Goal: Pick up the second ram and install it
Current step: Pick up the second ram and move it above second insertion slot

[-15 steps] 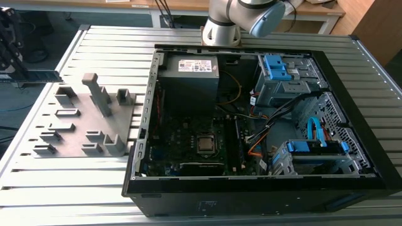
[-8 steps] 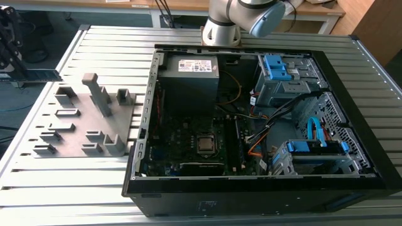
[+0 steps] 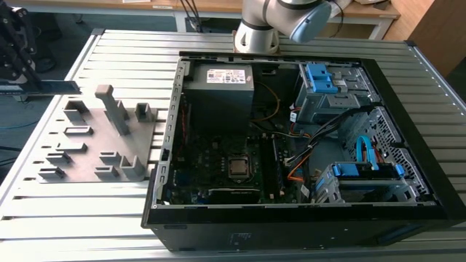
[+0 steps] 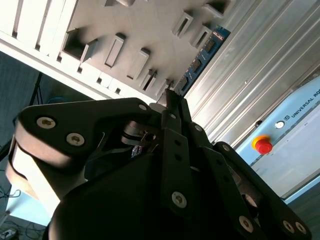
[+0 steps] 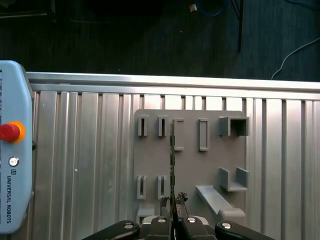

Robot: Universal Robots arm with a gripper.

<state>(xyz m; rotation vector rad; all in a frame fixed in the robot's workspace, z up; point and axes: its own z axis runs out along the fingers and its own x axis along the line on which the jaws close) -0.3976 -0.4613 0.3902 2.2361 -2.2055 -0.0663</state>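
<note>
gripper [image 5: 173,214] is clamped near the middle of the second ram [image 5: 172,160], so the stick's long axis runs crosswise through its jaws, edge-on over the grey fixture plate [image 5: 205,165]. that plate sits on the exterior view's left of the open pc case [image 3: 166,164].

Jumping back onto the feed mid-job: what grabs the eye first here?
The claw, shut on the second ram, hangs over the grey fixture plate in both wrist views. In the exterior view the open computer case lies on the slatted table, motherboard exposed. A red button stands out on the pale pendant.
</note>
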